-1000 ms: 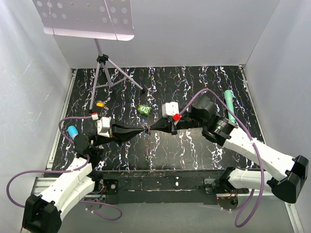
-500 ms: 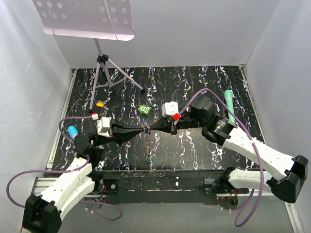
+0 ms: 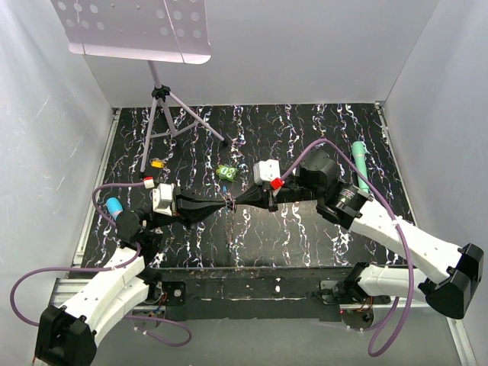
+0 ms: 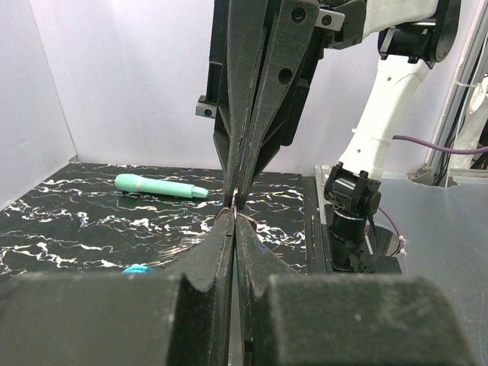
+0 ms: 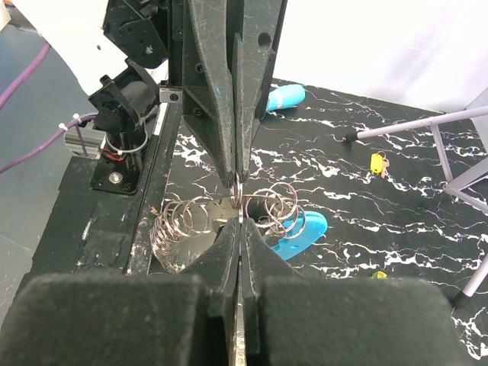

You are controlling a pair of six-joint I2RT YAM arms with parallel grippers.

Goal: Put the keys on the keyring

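While a tripod stand (image 3: 164, 114) and a small orange-yellow piece (image 3: 157, 163) stand far left on the bench (image 3: 305, 229), the left gripper (image 3: 226, 203) is clenched on the keyring (image 5: 183, 217) over mid-bench. It meets the right gripper (image 3: 235, 201) tip to tip, which is likewise clenched on it. A green lumpy object (image 3: 226, 173) lies just behind them. The keyring dangles as thin silvery loops with a bright blue clip (image 5: 301, 232). A teal marker (image 3: 360, 164) lies far right.
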